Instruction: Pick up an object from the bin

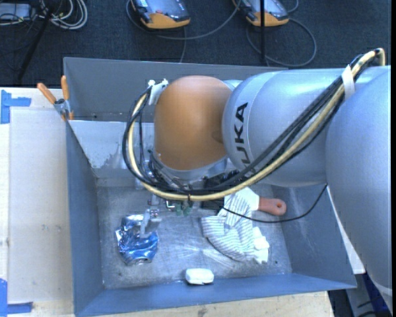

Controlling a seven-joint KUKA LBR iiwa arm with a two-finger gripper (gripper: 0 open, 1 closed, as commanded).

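Camera view showed my gripper (pixel 148 222) down at the upper edge of a crumpled blue-and-silver foil wrapper (pixel 137 244) on the left floor of the grey metal bin (pixel 86 197). I could not tell how far open it was or whether it held anything. A striped white cloth (pixel 234 238) lay nearby.

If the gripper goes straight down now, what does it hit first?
Probably the crumpled blue wrapper on the left of the bin floor; the gripper is right over its top edge, though the gap is unclear.
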